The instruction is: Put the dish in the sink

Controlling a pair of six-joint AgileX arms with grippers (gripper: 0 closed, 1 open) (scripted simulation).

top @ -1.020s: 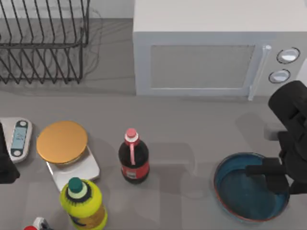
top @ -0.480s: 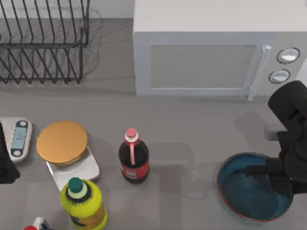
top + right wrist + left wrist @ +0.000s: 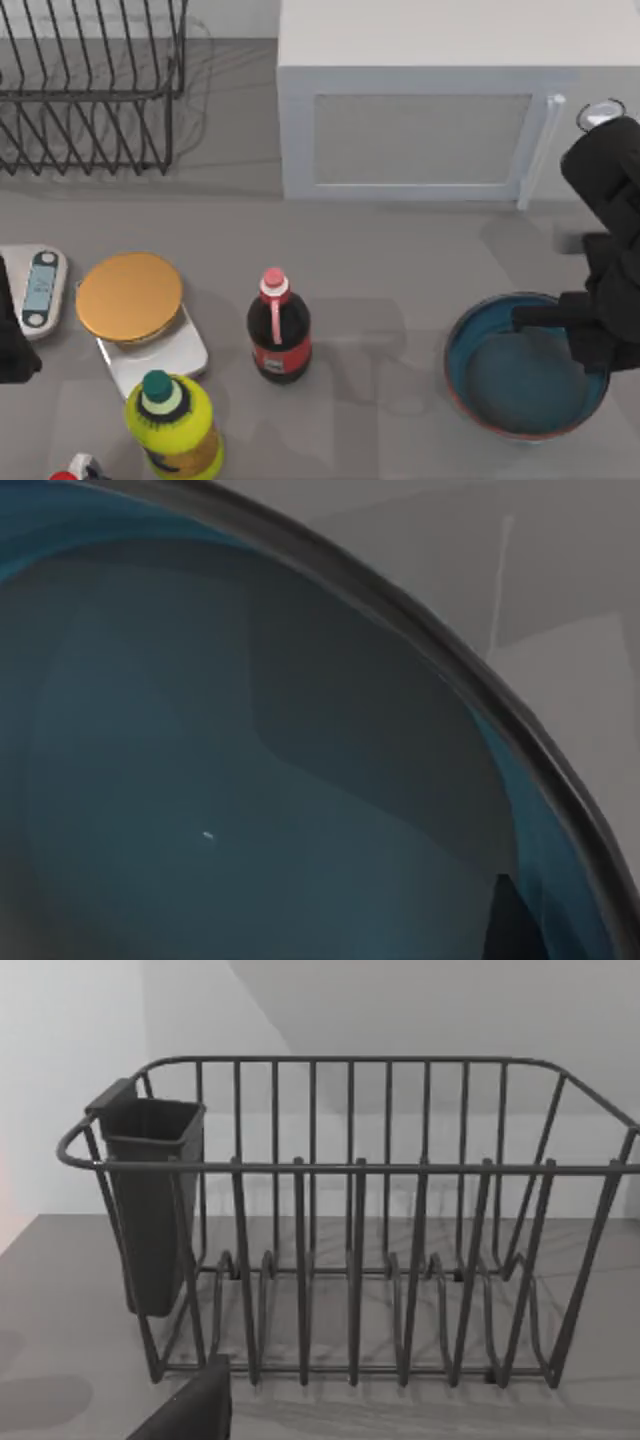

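The dish (image 3: 510, 385) is a round blue bowl with a reddish-brown rim, at the table's front right. My right gripper (image 3: 545, 322) is shut on its far right rim and holds it a little above the table. In the right wrist view the dish's blue inside (image 3: 250, 780) is very close, with a dark fingertip (image 3: 505, 925) at the rim. My left gripper (image 3: 10, 340) is parked at the table's left edge. The sink is out of view.
A wire dish rack (image 3: 90, 100) stands at the back left, also facing the left wrist camera (image 3: 350, 1210). A white microwave (image 3: 420, 120) sits at the back. A soda bottle (image 3: 277, 330), an orange-gold disc (image 3: 129, 295) on a scale and a yellow bottle (image 3: 172, 420) stand front left.
My right gripper has risen and moved toward the back with the dish, which has come up off the table. The left arm has not moved.
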